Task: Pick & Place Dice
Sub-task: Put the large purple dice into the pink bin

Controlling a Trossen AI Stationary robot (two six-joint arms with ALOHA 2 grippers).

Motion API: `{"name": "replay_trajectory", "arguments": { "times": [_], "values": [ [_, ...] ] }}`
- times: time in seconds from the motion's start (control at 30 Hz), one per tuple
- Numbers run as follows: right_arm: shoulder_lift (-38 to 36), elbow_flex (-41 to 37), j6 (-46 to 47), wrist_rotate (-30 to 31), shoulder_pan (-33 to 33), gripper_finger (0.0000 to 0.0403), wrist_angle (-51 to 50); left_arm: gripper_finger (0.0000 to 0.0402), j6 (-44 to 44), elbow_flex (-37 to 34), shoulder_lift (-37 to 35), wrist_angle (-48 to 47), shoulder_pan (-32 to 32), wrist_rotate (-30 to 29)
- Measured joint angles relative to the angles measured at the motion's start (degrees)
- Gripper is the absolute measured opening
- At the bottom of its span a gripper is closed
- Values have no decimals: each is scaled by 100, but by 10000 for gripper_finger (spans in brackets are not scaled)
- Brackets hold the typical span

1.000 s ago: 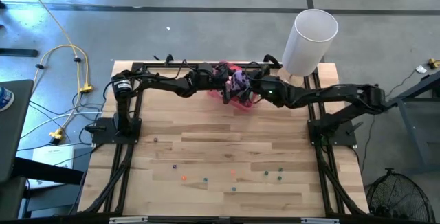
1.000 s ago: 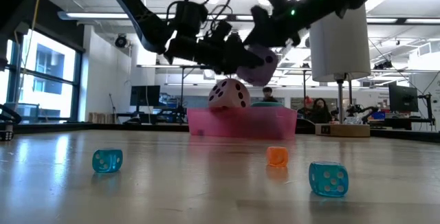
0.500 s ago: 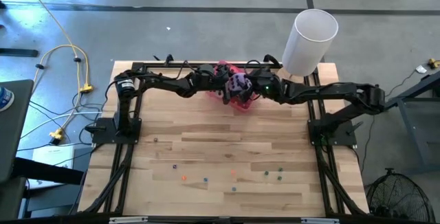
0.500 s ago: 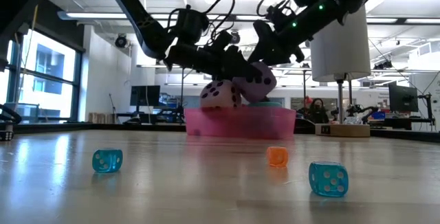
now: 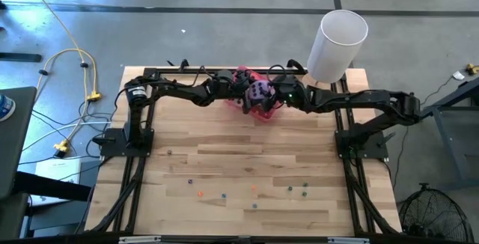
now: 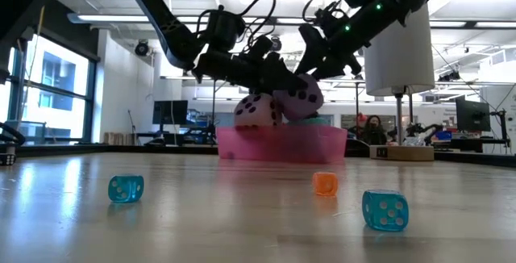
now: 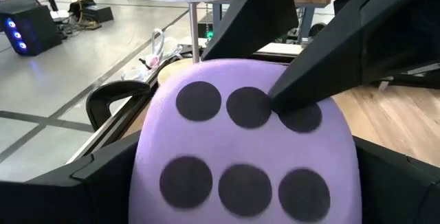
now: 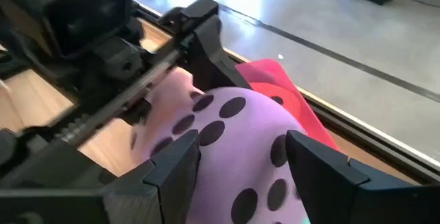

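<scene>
A wide workshop with ceiling strip lights and big windows lies behind the wooden counter (image 5: pixel 247 154), and from the low view a few people sit far off beyond it. A tall white cylinder (image 5: pixel 337 46) stands at the counter's far right corner.

At the far edge sits the pink tray (image 6: pixel 282 144). Both arms reach in over it from either side. The right tool (image 8: pixel 240 159) is clamped on the purple die (image 5: pixel 260 91), its two dark fingers (image 8: pixel 172 165) pressed against the die's sides; its own wrist view shows this plainly, with the red die (image 8: pixel 275 86) just behind and the pink die (image 8: pixel 172 90) beside the purple one. The left tool (image 5: pixel 238 90) stands with its jaws wide apart, right up against the purple die; its wrist view is nearly filled by that die's six-pip face (image 7: pixel 244 155), with dark fingers (image 7: pixel 96 176) showing at either flank, apart from the cube.

Only the low view shows heights: the purple die (image 6: pixel 300 98) hangs just above the tray's rim, touching the pink die (image 6: pixel 254 111), and a sliver of teal die (image 6: pixel 310 121) peeks over the rim beneath it.

From above, tiny dice (image 5: pixel 254 190) dot the near half of the counter. Low down, three read clearly: two blue ones (image 6: pixel 126 188) (image 6: pixel 384 209) and an orange one (image 6: pixel 325 183).
</scene>
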Motion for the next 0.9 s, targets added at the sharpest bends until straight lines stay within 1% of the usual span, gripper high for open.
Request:
{"name": "replay_trajectory", "arguments": {
  "times": [0.3,0.6,0.9],
  "values": [
    [-1,0,292,39,-4,211,-274,397,-43,0,-2,32,-2,17],
    [-5,11,380,174,-2,211,-402,397,-169,0,-2,143,-4,47],
    [-12,15,477,122,-55,211,-472,397,-237,0,-2,170,-2,25]
  ]
}}
